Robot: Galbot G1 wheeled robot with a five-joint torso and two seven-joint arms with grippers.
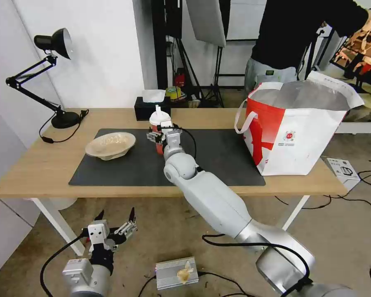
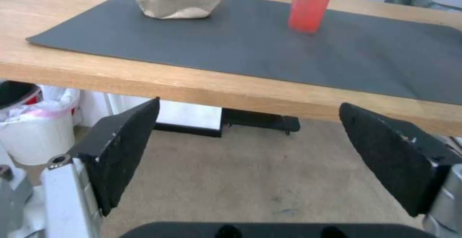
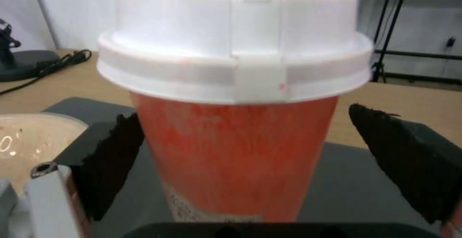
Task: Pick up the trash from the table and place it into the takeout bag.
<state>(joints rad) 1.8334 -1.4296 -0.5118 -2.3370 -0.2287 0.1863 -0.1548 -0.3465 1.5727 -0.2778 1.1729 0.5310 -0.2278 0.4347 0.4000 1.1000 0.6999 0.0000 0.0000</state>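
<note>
Two spread pads of the right gripper [image 3: 240,158] flank the upright red drink cup [image 3: 236,151] on the dark grey mat [image 1: 218,156], apparently not yet touching; left gripper [image 1: 115,218] hangs wide open in front of the table [image 1: 29,173]

A black desk lamp [image 1: 49,74] stands at the far left, its cord [image 1: 64,134] trailing beside its base. A black tissue box [image 1: 147,108] sits at the far edge, middle. On the floor nearby lies a small silver box [image 1: 175,272]; to the right, a white device [image 1: 342,170] with cables. Below left stands a white lined bin [image 2: 34,129].
</note>
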